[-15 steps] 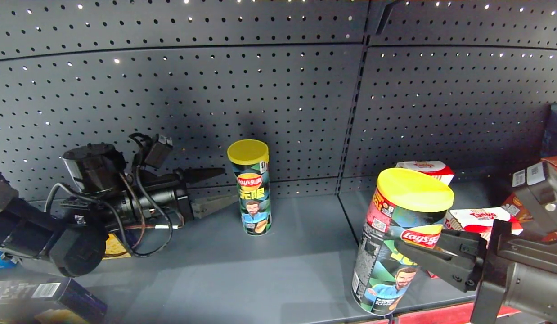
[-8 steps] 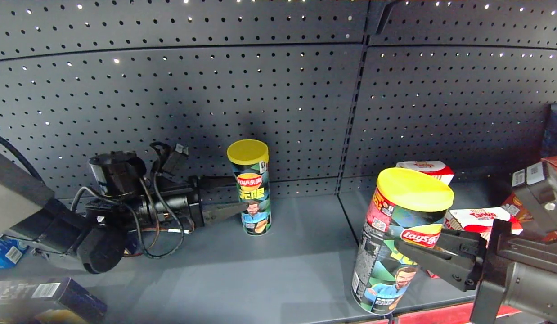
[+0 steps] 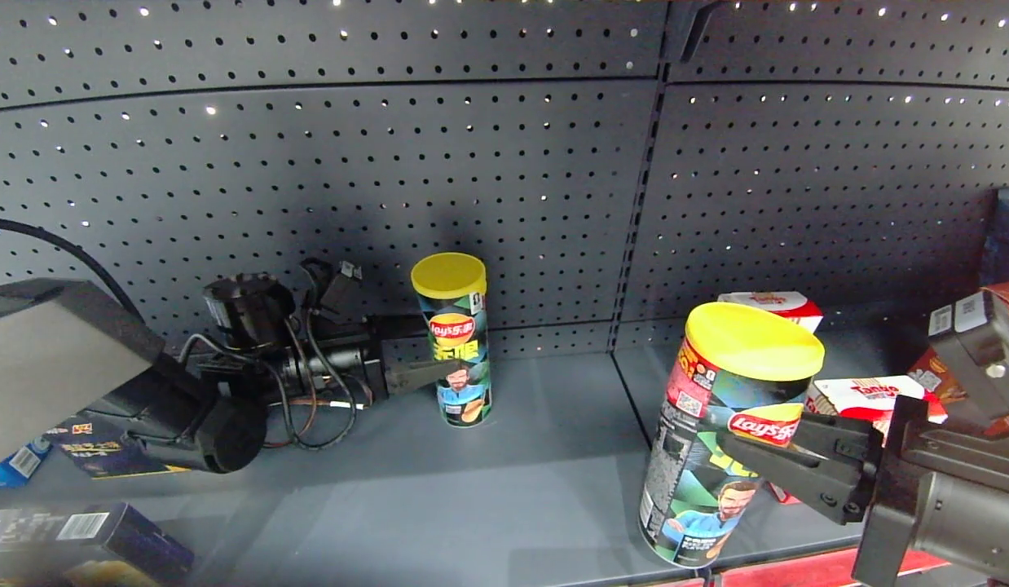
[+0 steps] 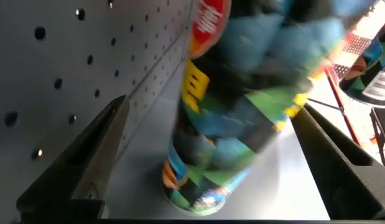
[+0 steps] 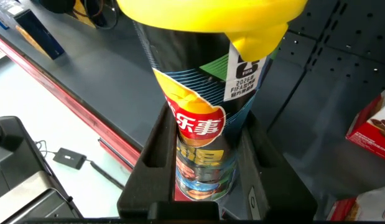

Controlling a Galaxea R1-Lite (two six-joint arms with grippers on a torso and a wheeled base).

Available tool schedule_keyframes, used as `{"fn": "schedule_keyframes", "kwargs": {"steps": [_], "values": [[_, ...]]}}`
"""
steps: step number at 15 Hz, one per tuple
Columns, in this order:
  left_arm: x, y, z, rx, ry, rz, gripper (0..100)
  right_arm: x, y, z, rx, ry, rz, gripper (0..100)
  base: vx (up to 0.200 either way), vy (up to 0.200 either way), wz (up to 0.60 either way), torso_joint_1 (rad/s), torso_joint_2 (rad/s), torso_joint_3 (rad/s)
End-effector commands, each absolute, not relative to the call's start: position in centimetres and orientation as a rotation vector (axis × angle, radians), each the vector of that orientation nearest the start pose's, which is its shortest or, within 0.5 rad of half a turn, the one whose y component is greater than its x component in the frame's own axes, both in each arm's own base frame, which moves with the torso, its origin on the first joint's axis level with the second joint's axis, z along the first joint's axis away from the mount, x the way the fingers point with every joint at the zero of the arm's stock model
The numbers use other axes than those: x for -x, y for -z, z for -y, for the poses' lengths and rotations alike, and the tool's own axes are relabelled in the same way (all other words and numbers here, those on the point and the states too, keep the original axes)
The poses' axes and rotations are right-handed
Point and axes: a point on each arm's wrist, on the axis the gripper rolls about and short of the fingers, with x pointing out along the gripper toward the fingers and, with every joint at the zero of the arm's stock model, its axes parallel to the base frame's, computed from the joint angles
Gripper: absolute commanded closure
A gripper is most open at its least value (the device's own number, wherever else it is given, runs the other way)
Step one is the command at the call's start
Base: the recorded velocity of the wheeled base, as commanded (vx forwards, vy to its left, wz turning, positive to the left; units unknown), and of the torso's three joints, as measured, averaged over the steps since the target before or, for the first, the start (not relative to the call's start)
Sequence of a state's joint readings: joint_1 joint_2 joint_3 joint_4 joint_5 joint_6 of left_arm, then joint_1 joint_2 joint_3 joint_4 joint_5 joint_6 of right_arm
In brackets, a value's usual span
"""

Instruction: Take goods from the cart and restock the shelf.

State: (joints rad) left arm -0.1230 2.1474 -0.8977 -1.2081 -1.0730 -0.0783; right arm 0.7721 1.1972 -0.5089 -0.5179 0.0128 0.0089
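A slim chip can (image 3: 453,340) with a yellow lid stands upright on the grey shelf (image 3: 504,481), close to the pegboard back. My left gripper (image 3: 435,352) comes in from the left and is open. Its fingers straddle the can's lower half. In the left wrist view the can (image 4: 242,106) sits between the two fingers (image 4: 86,162) with a gap on each side. My right gripper (image 3: 741,444) is shut on a second chip can (image 3: 729,440), slightly tilted, near the shelf's front edge at the right. The right wrist view has that can (image 5: 208,93) clamped in the gripper (image 5: 204,155).
Red-and-white snack boxes (image 3: 769,306) (image 3: 871,391) lie behind the held can. A dark box (image 3: 81,538) and flat packets (image 3: 105,456) sit at the lower left. An upright divider (image 3: 631,326) splits the pegboard back. The red shelf lip (image 3: 798,571) runs along the front.
My left arm has moved right along the shelf, and its fingers now reach around the standing can. The right arm and its can have barely shifted.
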Motion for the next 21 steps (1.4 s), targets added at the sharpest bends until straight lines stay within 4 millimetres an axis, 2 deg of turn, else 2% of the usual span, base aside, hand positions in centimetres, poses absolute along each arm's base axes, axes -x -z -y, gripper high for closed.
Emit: {"fn": "schedule_keyframes", "kwargs": {"steps": [1,10,15,21], "values": [[-38.2,-10.1,7.1,0.097,1.205,-0.088,0,-12.5,-20.9,-12.2,0.057,-0.781,-0.169,100,0.000,0.000,0.00,0.000,0.00,0.000],[-39.4,-10.2,9.5,0.101,1.272,-0.067,0,-12.7,-20.7,-12.3,0.061,-0.781,-0.179,100,0.000,0.000,0.00,0.000,0.00,0.000],[-40.2,-10.6,10.1,0.120,1.278,-0.058,0,-12.7,-20.7,-12.3,0.061,-0.778,-0.179,100,0.000,0.000,0.00,0.000,0.00,0.000],[-39.5,-9.9,11.0,0.130,1.296,-0.084,0,-12.6,-20.4,-12.1,0.063,-0.773,-0.185,100,0.000,0.000,0.00,0.000,0.00,0.000]]}}
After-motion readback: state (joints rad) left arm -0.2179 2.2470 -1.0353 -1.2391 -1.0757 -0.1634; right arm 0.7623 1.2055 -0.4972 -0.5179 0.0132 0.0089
